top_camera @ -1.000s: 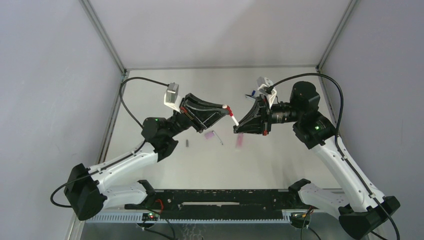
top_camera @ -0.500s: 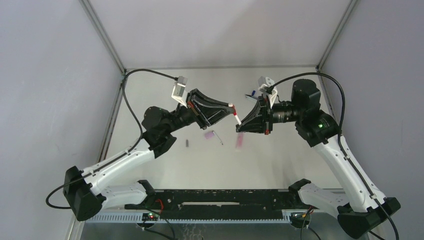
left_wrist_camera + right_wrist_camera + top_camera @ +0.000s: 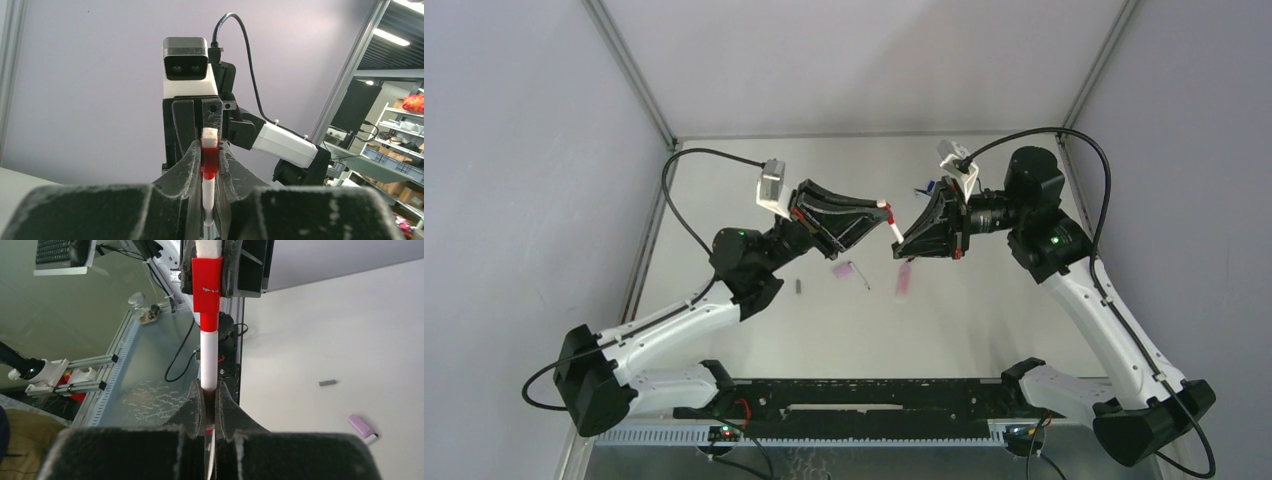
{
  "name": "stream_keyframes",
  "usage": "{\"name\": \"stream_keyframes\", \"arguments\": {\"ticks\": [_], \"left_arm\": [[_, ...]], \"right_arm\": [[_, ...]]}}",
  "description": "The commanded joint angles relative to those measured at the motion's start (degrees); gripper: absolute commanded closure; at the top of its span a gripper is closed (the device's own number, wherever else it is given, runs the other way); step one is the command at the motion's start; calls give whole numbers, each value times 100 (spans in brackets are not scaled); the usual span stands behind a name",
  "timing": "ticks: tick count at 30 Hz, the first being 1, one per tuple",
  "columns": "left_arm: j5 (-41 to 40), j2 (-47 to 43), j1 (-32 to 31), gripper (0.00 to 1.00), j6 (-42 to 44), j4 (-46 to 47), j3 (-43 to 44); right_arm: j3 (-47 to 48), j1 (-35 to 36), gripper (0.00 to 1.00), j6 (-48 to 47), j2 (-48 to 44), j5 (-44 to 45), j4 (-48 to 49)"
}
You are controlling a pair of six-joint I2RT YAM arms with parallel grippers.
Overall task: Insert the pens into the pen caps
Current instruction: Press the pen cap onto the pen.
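Note:
A thin red-and-white pen (image 3: 892,226) hangs in the air between both grippers, above the table. My left gripper (image 3: 880,209) is shut on its red pen cap (image 3: 210,162). My right gripper (image 3: 898,250) is shut on the white barrel (image 3: 208,360). In the right wrist view the barrel runs straight from my right gripper (image 3: 209,390) up into the red cap (image 3: 207,285), so pen and cap look joined. A thick pink marker (image 3: 904,281) and a pink block (image 3: 843,270) lie on the table below.
A small grey piece (image 3: 799,287) lies left of the pink block and also shows as the grey piece (image 3: 328,383) in the right wrist view. Something blue (image 3: 932,186) peeks out behind the right gripper. Enclosure walls and frame posts stand on both sides and at the back.
The left wrist rolled one way and back. Both fingertips drew slightly closer together along the pen, and the right gripper moved a little toward the back. Both grips held.

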Motion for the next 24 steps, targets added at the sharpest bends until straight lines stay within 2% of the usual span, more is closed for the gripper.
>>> {"name": "stream_keyframes", "arguments": {"ticks": [1,5,8,11,13,14,16,17,22,24], "left_arm": [[1333,414,-415,100,-167,-1335,-436],[1309,423,-461,100,327,-2229,-249],[1001,436,-578,100,1003,-3608,35],[967,519,-625,100,1083,-3793,61],[1007,535,-654,100,1044,-3683,10],[1036,540,-666,100,1015,-3613,-12],[1011,559,-688,100,1022,-3628,4],[963,566,-693,100,1050,-3717,25],[668,722,-709,100,1249,-4328,213],[823,737,-695,100,1071,-4066,141]], "right_arm": [[599,-35,100,-65,23,373,913],[908,-172,100,-292,94,618,591],[937,-343,100,288,174,742,1038],[771,-347,100,1232,197,645,2024],[725,-248,100,1258,195,588,2339],[754,-173,100,958,161,682,2201],[1062,51,100,-220,108,1420,918],[1140,69,100,-321,125,1704,679],[1297,-26,100,-287,155,1936,443],[1243,-107,100,-146,146,1725,642]]}}
